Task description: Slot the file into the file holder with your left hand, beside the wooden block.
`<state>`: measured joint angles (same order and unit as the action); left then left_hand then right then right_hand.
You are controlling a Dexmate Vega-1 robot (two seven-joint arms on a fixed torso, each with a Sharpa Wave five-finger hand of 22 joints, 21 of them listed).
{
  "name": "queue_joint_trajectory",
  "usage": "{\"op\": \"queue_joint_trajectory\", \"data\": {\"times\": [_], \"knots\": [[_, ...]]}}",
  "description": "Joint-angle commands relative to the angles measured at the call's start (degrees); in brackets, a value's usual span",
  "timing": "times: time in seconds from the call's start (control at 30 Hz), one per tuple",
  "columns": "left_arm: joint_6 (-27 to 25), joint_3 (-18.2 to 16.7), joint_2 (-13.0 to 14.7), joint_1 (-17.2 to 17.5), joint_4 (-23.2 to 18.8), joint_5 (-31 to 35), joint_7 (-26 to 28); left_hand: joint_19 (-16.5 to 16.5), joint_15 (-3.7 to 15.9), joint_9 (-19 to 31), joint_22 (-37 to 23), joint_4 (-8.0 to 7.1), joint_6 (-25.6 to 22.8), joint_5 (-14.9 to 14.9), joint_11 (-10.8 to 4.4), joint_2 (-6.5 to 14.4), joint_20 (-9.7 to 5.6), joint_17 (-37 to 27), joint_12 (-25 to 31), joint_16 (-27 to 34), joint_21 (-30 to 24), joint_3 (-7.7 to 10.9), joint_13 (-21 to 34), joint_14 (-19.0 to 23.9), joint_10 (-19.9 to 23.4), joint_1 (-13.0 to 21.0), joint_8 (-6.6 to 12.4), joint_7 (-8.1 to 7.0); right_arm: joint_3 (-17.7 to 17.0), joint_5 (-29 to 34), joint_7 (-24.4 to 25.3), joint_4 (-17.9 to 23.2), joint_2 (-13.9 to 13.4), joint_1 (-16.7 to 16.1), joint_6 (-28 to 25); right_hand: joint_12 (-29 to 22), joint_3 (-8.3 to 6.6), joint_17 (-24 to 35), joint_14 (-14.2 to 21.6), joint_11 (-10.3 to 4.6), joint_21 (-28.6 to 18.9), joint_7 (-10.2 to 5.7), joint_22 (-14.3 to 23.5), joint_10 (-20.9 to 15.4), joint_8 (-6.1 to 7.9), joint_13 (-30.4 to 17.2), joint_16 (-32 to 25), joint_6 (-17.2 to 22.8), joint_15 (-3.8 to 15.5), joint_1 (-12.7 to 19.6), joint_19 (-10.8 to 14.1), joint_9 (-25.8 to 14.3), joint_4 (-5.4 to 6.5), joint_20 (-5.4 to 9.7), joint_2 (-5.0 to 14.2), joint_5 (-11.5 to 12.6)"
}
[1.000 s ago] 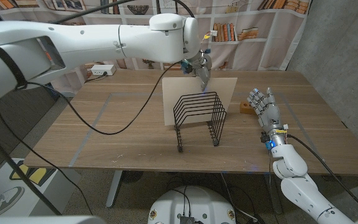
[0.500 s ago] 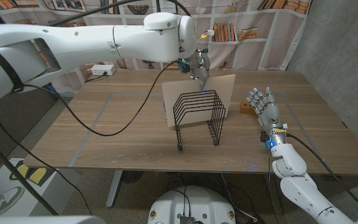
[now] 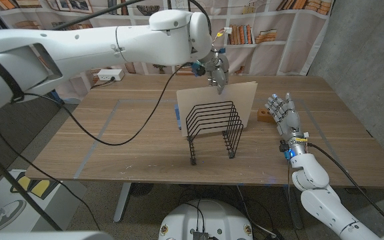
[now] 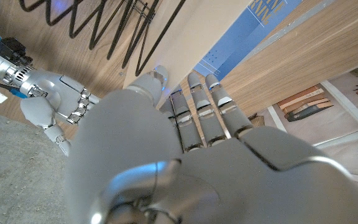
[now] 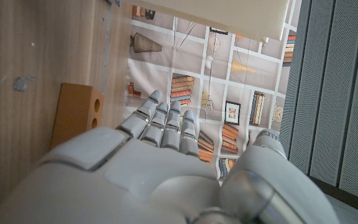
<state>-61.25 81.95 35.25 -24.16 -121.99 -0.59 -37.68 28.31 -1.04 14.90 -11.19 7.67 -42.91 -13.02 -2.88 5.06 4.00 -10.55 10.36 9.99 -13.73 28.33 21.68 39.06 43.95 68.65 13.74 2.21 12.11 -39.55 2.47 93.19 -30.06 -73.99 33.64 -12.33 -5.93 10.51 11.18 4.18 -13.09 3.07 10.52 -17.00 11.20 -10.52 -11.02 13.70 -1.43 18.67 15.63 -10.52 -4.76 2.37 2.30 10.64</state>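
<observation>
Your left hand point(image 3: 216, 69) is pinching the top edge of the file point(image 3: 239, 100), a beige folder, and holding it upright over the far side of the table point(image 3: 112, 133). The left wrist view shows the fingers point(image 4: 211, 115) pressed against the folder face, with a blue strip showing along the folder's edge.

The file sits right behind the black wire file holder point(image 3: 212, 127), just at its rear dividers. From the head view you can't tell whether the lower edge is inside a slot or merely behind the rack. The folder leans a little, and its top edge runs slightly uphill toward your right side.

The wooden block point(image 3: 265, 115) lies on the table just to the right of the file's lower right corner, between the file and your right hand point(image 3: 283, 113). The right wrist view shows it to the left of the fingers, not touching them.

Your right hand holds nothing: fingers extended and slightly apart, standing up near the table's right side.

A white power strip point(image 3: 108, 75) sits at the far left edge of the table.
</observation>
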Motion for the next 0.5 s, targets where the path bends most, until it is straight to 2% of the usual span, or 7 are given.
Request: {"op": "queue_joint_trajectory", "data": {"times": [0.03,0.3,0.4,0.5], "knots": [[0.21,-1.54,0.58,1.01,-1.02,1.39,-0.98,-0.34,-0.27,0.07,-0.02,-0.25,0.32,-0.05,0.04,0.30,0.07,-0.20,0.24,0.38,0.24,0.19,0.13,-0.32,-0.44,0.02,-0.03,0.06,-0.10,0.15,0.22,0.18,-0.06,-0.11,0.00,0.14,-0.08,0.21,0.36,0.02,0.13,-0.24,0.15,-0.40,-0.06,-0.14,0.19,0.43,0.07,0.05,0.30,-0.21,-0.17,1.09,0.52,0.30],[-0.36,-2.62,1.82,1.74,-2.00,1.96,-1.12,-0.84,-0.72,0.00,0.00,-0.36,2.51,-0.04,0.52,0.13,0.53,-0.23,-0.01,0.25,0.35,0.16,0.01,-2.23,-3.26,-0.58,-0.86,0.40,-0.10,0.59,0.73,0.38,-0.05,0.02,-0.21,0.14,-0.07,0.21,0.33,0.06,0.20,-0.31,0.16,-0.41,-0.06,-0.14,0.20,0.45,0.13,0.05,0.30,-0.21,-0.20,1.08,0.54,0.29],[-0.35,-2.69,2.34,1.77,-2.38,2.33,-1.29,-1.29,-1.25,-0.06,-0.01,-0.48,3.69,0.01,0.51,-0.04,0.64,-0.27,-0.16,0.14,0.44,0.05,-0.10,-3.72,-5.66,-1.09,-1.26,0.22,-0.08,0.80,0.93,0.50,-0.07,0.10,-0.32,0.14,-0.07,0.21,0.32,0.02,0.22,-0.30,0.16,-0.40,-0.06,-0.14,0.21,0.45,0.09,0.06,0.28,-0.21,-0.21,1.09,0.55,0.29],[-0.06,-3.02,2.85,1.96,-2.62,2.41,-1.66,-3.05,-1.82,-0.22,-0.03,-0.83,5.94,0.19,1.31,-0.32,1.03,-0.36,-0.42,0.04,0.98,-0.34,-0.48,-6.22,-9.35,-2.10,-1.98,0.41,-0.04,0.99,1.22,0.73,-0.13,0.11,-0.62,0.15,-0.07,0.21,0.32,0.04,0.25,-0.27,0.16,-0.38,-0.05,-0.13,0.21,0.46,0.09,0.06,0.28,-0.21,-0.22,1.08,0.56,0.29]]}}
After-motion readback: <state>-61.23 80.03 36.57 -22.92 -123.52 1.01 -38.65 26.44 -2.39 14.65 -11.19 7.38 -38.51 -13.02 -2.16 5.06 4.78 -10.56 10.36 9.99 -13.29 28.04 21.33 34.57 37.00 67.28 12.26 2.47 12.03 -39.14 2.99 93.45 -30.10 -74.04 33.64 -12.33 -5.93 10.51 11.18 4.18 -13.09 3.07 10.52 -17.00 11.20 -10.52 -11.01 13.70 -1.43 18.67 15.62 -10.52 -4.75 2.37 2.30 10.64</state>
